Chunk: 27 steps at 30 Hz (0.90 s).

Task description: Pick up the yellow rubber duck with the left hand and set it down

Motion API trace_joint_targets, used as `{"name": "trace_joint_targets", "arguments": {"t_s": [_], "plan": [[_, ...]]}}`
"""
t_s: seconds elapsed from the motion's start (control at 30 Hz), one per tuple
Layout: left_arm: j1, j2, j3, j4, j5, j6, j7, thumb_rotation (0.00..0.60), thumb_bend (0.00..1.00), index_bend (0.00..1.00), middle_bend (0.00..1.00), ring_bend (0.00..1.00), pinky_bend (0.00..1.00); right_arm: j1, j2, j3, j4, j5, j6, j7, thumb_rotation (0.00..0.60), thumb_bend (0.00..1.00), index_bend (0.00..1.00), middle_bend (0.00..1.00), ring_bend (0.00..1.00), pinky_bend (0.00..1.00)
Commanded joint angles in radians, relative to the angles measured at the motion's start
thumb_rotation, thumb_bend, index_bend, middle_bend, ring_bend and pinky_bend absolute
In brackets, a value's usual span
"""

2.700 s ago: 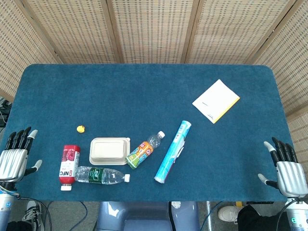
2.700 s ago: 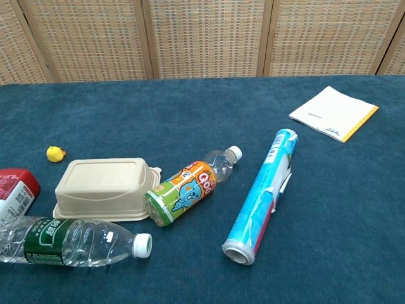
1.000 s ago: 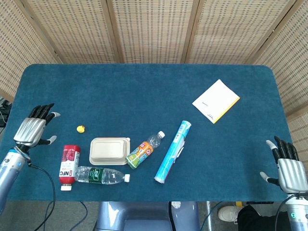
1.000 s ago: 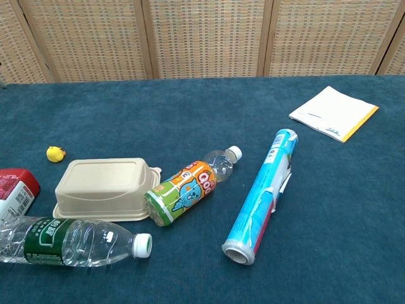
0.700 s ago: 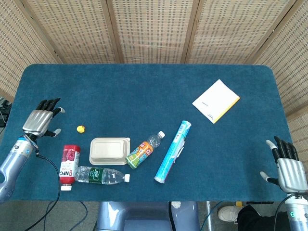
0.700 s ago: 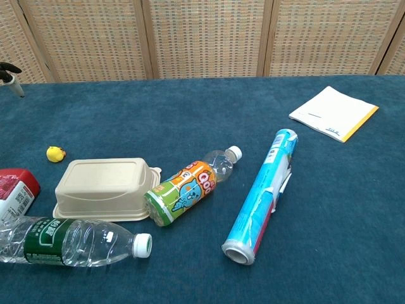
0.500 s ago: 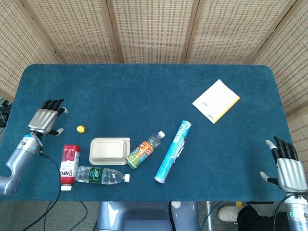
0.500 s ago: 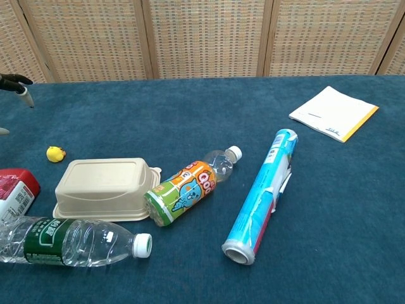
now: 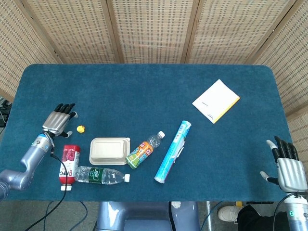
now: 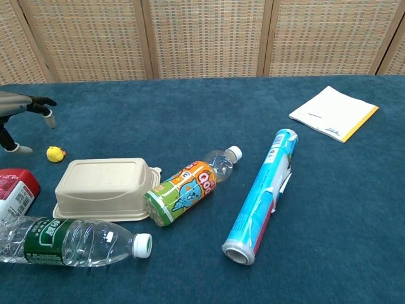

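Observation:
The small yellow rubber duck (image 9: pixel 81 129) (image 10: pixel 56 153) sits on the blue table left of centre, just beyond the beige box. My left hand (image 9: pixel 59 119) (image 10: pixel 19 117) hovers just left of the duck, fingers spread and empty, not touching it. In the chest view its fingertips (image 10: pixel 49 119) hang above and left of the duck. My right hand (image 9: pixel 288 165) stays open at the table's near right edge, seen only in the head view.
A beige lidded box (image 9: pixel 109 150), a red NFC bottle (image 9: pixel 69 160) and a clear green-label bottle (image 9: pixel 100 175) lie close to the duck. An orange drink bottle (image 9: pixel 142 151), a blue roll (image 9: pixel 173 151) and a white-yellow notepad (image 9: pixel 216 101) lie further right.
My left hand came down from the near left edge and moved right across the table toward the duck, now close beside it. The right hand and the objects stayed put.

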<state>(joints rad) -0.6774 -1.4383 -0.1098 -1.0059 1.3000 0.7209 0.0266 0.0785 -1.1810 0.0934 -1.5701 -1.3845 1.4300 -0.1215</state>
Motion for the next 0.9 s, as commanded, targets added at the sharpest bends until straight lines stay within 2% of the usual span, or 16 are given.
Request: {"name": "trace_joint_targets", "arguments": {"t_s": [0.03,0.9], "plan": [[-0.003,-0.02,0.004,0.014,0.0,-0.001,-0.003,0.6,0.28,0.3,0.0,0.0,0.0,0.0,0.001,-0.001,0.001,0.001,-0.004,0.003,0.6,0.0,0.11,0.0,0.0,0.0],[-0.02,-0.097,0.019,0.081,-0.028,-0.022,0.016,0.6,0.28,0.36,0.0,0.0,0.0,0.001,0.008,-0.001,0.002,0.003,-0.009,0.023,0.6,0.0,0.1,0.0,0.0,0.0]]}}
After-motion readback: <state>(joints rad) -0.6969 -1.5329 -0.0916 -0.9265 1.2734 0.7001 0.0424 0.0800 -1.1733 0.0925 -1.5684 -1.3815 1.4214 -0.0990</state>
